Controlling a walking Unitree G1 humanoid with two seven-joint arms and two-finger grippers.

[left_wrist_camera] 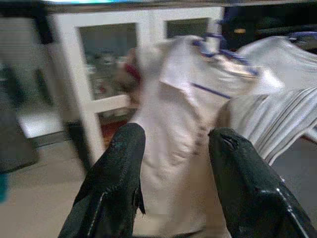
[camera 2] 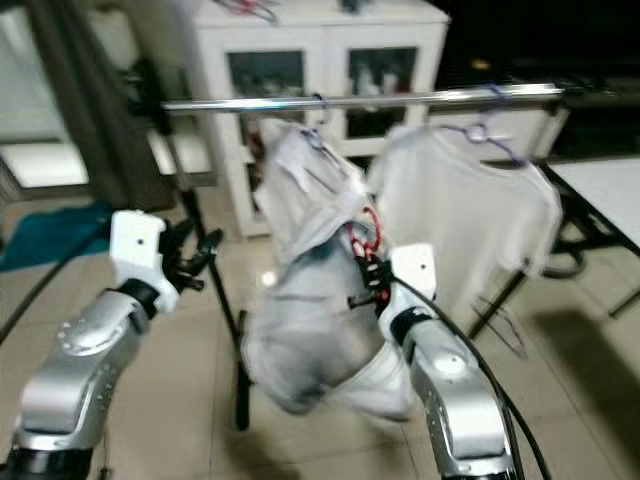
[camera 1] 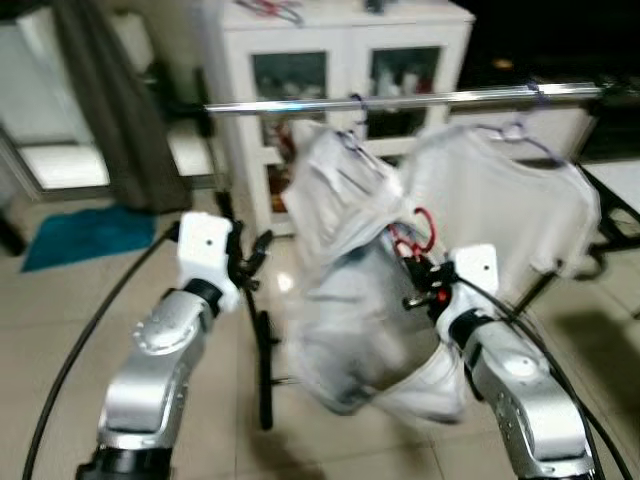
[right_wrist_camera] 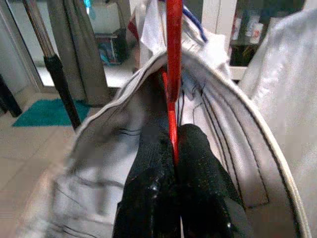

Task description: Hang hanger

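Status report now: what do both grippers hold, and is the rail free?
Right gripper shut on red hanger carrying a pale garment, below the rail. Left gripper open, holding nothing. Two white garments already on rail.

You see a dim indoor scene lit from the left, where a pale window (camera 1: 60, 160) glows and washes out. The chrome rail (camera 1: 400, 100) carries bright glare streaks, and the floor tiles (camera 1: 280, 285) show a small reflected highlight. The upper right background falls to near black. Motion blur softens both eye views, heaviest on the striped shirt (camera 1: 350, 310). In your left wrist view everything is smeared; your right wrist view holds the red hanger (right_wrist_camera: 173, 74) fairly sharp.
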